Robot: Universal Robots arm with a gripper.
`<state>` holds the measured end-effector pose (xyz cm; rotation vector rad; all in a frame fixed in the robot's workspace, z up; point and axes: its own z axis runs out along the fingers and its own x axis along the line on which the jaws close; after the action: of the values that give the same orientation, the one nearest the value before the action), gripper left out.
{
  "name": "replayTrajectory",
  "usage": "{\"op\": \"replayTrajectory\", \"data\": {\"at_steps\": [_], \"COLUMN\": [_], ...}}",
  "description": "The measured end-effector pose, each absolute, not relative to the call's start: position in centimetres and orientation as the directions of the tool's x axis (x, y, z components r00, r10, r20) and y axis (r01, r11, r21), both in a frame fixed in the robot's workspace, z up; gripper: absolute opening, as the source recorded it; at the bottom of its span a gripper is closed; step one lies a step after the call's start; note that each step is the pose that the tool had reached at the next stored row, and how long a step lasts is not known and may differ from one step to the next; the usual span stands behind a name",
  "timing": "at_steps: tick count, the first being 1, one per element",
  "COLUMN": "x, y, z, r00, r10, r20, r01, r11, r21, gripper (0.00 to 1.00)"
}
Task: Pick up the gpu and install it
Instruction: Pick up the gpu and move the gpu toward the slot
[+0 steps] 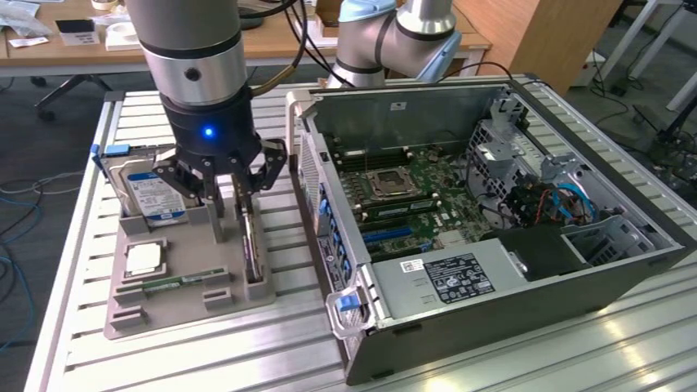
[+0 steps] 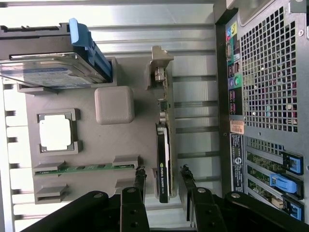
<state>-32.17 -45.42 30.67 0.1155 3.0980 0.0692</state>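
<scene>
Wrist view puts the gpu standing on its long edge in a narrow slot of the grey parts tray, along the tray side nearest the open computer case. The card's silvery end bracket is at the slot's end away from the gripper. The gripper sits over the slot's other end with its jaws spread wide. One black finger is on each side of the card, with a gap visible on both sides, so nothing is gripped.

In the exterior view the gripper hangs low over the tray, just above the gpu.

Elsewhere in the tray:
- A hard drive with a blue-white label leans in its holder at the corner diagonally across from the gripper.
- A square grey block rises mid-tray.
- A processor chip lies flat in a square recess.
- A narrow green memory stick lies in a groove beside the recess.

The tray rests on a slatted aluminium table. Beside the tray the case lies open with its motherboard exposed.
</scene>
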Motion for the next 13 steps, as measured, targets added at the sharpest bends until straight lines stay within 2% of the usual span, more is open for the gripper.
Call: {"op": "replayTrajectory", "data": {"at_steps": [13], "x": [-32.17], "y": [-45.41], "z": [30.39], "r00": [-0.996], "r10": [0.075], "r20": [-0.039], "r01": [0.073], "r11": [0.996], "r21": [0.046], "gripper": [0.42]}}
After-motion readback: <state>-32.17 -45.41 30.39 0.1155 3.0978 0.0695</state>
